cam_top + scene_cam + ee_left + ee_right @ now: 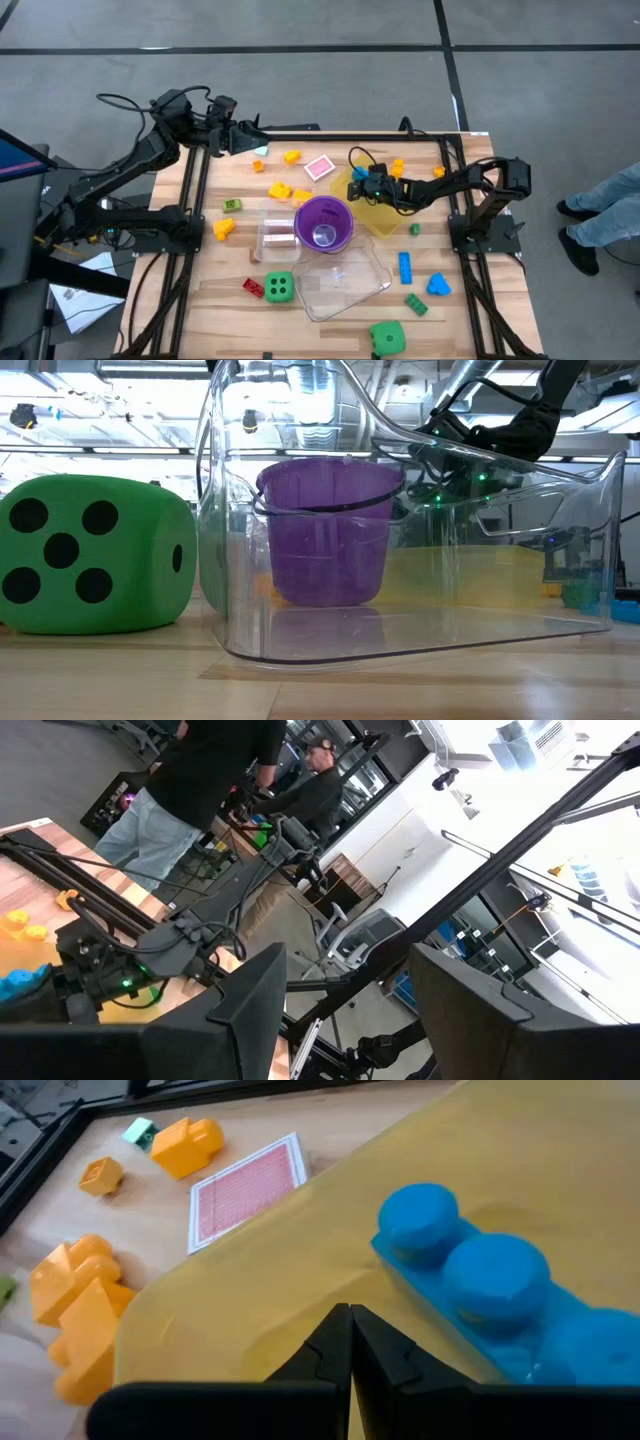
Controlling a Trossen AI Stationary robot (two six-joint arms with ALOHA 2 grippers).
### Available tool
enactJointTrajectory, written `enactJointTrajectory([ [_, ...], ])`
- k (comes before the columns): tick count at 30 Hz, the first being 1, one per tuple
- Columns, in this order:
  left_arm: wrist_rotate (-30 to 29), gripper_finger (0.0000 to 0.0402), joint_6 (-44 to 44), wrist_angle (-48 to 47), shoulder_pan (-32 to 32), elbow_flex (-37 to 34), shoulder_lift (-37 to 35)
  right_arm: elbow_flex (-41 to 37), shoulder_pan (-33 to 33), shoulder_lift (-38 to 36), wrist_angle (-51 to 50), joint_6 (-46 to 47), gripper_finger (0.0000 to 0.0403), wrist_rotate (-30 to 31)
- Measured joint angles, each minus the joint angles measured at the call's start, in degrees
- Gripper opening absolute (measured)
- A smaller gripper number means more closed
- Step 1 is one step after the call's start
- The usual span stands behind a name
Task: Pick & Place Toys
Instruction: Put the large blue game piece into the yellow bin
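- A yellow translucent tray [385, 218] is seen on the counter [330, 300], right of the purple cup [323, 222]; a blue studded brick [480, 1295] lies inside it, close before the right tool [350, 1342].
- The right tool [362, 183] is held over the tray's far left corner with its fingers pressed together, nothing between them.
- The purple cup stands upright between a small clear tub [277, 233] and a large clear tub [340, 280].
- The left tool [262, 143] is raised beyond the counter's far left edge; its fingers [250, 1010] are parted about halfway, with nothing seen between them.
- Two green black-dotted dice are counted: one [280, 287] just left of the large tub, one [388, 337] at the near edge.
- The remaining toys are scattered loose on the counter: two blue pieces [404, 266] [438, 285] right of the large tub, one red brick [252, 287] beside the first die, several yellow and orange bits [291, 157] at the far side.
- One red-patterned card [319, 167] lies flat near the tray's far left corner.
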Motion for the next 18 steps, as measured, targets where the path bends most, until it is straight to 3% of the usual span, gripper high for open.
enactJointTrajectory([
  [18, 0.2, 0.0205, -0.2, 0.0, -2.3, 0.0, 0.0, 0.0, -1.2, 0.0, -0.9, 20.2, 0.0000, -8.7],
])
